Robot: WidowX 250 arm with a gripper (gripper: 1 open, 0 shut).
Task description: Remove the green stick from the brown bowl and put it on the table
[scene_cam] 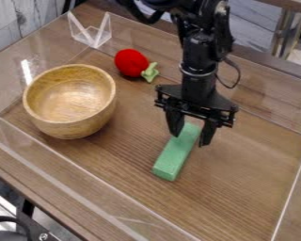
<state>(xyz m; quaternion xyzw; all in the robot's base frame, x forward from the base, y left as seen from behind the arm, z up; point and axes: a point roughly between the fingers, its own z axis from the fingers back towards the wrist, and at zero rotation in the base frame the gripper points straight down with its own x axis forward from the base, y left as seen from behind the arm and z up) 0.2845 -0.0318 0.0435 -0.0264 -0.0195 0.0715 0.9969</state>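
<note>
On the table (pixel 109 179), beside the brown bowl (pixel 71 99), lies the green stick (pixel 176 156), its upper end just below the released gripper (pixel 191 125), so the placing looks finished, with only backing away left.

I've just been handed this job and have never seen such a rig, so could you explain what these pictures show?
All the pictures come from one camera, looking down at the table from above and in front of the machine. The black machine is a single robot arm, reaching in from the top of the picture; at its end is a two-fingered gripper.

On the wood-grain table lie a round tan bowl, a red strawberry toy with a bit of green beside it, and the green stick. The stick is outside the bowl, beneath the gripper. The fingers look spread around its upper end, so it seems released, though I can't be sure that neither finger touches it.
</note>
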